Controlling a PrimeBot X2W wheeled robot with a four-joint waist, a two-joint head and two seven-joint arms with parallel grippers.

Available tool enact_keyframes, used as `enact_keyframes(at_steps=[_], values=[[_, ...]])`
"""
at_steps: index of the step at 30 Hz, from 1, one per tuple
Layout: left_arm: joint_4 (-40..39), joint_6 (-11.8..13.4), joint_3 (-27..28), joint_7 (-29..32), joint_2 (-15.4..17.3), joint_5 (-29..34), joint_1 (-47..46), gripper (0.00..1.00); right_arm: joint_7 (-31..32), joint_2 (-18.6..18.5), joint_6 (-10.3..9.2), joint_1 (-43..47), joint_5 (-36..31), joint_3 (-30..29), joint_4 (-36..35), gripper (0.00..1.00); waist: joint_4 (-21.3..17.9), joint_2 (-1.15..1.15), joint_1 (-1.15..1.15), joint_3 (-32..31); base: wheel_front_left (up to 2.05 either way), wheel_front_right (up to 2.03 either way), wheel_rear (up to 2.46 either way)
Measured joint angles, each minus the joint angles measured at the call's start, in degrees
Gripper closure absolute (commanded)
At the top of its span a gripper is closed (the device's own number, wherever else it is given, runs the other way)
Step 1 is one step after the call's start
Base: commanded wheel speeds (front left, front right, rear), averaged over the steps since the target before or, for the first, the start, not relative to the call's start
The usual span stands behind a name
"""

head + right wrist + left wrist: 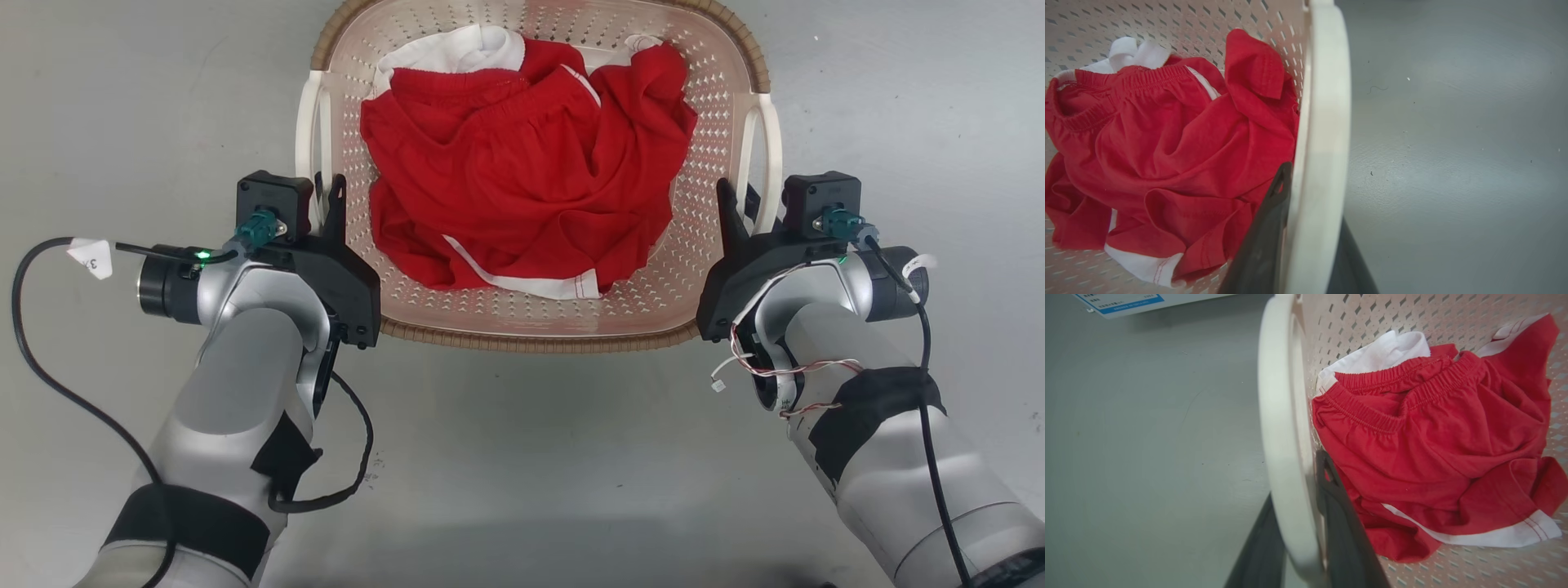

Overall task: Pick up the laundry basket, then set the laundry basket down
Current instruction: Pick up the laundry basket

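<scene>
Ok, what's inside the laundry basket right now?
Crumpled red clothing with white trim and a white garment partly under it lie in the laundry basket. Anything beneath the pile is hidden.

Smooth grey floor (522,457), laundry basket (531,339) over it, contact unclear

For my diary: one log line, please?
left end effector: gripping white handle | right end effector: gripping other handle | pale pink perforated plastic basket: holds red clothes
</scene>
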Motion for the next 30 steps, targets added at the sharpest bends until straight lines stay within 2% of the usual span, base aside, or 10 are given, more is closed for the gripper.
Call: enact_keyframes(at_steps=[14, 30], values=[[1.8, 1.4, -4.5, 0.1, -0.3, -2.7, 0.8, 1.00, 0.6, 0.0, -0.37, 0.3, 3.8, 3.0, 3.0, 1.00, -0.4, 0.00, 0.00, -3.3, 0.00, 0.00, 0.00], [2.9, 2.7, -9.3, 1.2, -0.4, -8.5, 8.2, 1.00, 2.3, 0.1, -0.79, 6.4, 8.8, 8.6, 3.4, 1.00, -0.2, 0.00, 0.00, -12.3, 0.00, 0.00, 0.00]])
